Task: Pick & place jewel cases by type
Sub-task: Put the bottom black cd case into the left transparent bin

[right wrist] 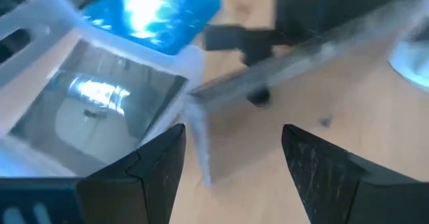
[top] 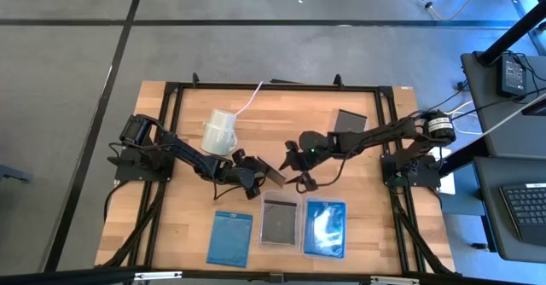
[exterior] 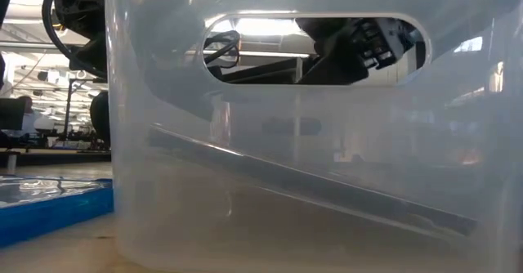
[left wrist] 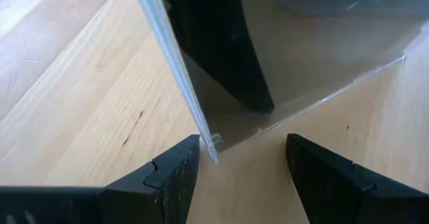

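Observation:
A clear jewel case [top: 275, 175] stands tilted on the middle of the table between my two grippers. My left gripper [top: 256, 185] is open and comes at it from the left, with one case corner [left wrist: 213, 150] between its fingers. My right gripper [top: 294, 167] is open and comes from the right, with the case's upright edge [right wrist: 201, 143] between its fingers. A blue jewel case [top: 230, 238] lies flat near the front edge. Beside it a dark case [top: 280, 221] lies in a clear tray [exterior: 163, 224], then another blue case [top: 325, 228]. My left gripper has the clear case's corner right beside one fingertip [left wrist: 191, 153]; I cannot tell whether they touch. The case leans away from it. My right gripper has the case's edge next to one finger [right wrist: 171, 150]; the view is blurred and contact cannot be told.
A white cup [top: 220, 131] with a cord stands behind my left arm. A dark case [top: 348, 120] lies flat at the far right under my right arm. In the low view the case in the tray [exterior: 310, 187] lies slanted. Bare wood lies at the far middle.

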Tool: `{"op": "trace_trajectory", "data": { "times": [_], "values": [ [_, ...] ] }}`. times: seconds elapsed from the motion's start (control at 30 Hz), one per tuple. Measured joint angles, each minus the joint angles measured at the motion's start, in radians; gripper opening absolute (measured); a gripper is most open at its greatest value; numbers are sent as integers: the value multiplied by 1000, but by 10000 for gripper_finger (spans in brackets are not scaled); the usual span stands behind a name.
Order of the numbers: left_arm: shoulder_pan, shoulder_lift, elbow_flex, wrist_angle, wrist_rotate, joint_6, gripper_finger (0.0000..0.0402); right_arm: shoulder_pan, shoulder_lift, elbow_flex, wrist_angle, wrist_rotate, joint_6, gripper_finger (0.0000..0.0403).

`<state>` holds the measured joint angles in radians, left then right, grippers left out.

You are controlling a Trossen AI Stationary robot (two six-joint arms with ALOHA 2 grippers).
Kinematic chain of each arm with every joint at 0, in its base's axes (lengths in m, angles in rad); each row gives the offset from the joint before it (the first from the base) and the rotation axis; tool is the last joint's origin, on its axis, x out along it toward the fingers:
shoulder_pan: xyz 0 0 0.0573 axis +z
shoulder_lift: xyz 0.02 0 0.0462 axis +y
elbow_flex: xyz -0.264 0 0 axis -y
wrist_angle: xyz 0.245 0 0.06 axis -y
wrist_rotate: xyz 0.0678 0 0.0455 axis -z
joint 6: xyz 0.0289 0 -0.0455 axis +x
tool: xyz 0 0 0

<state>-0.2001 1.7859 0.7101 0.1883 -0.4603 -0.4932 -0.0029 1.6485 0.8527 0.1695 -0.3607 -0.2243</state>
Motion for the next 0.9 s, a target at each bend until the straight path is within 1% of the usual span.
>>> {"op": "trace_trajectory", "data": {
  "times": [0.13,0.2,0.37,0.67,0.77,0.9],
  "values": [
    [0,-1,0,0,2,0,219,3,-1,0,-8,103,61,250],
    [-1,-1,0,0,3,0,219,2,-1,-1,-19,116,67,247],
    [-1,-1,0,-2,5,0,219,1,-1,-1,-19,116,87,224],
    [-2,-2,0,-4,6,1,219,1,-2,-1,-18,116,93,155],
    [-2,-2,0,-4,7,1,219,0,-2,-1,-18,116,92,145],
    [-2,-3,0,-4,7,1,219,0,-2,-1,-18,116,121,143]
  ]
}}
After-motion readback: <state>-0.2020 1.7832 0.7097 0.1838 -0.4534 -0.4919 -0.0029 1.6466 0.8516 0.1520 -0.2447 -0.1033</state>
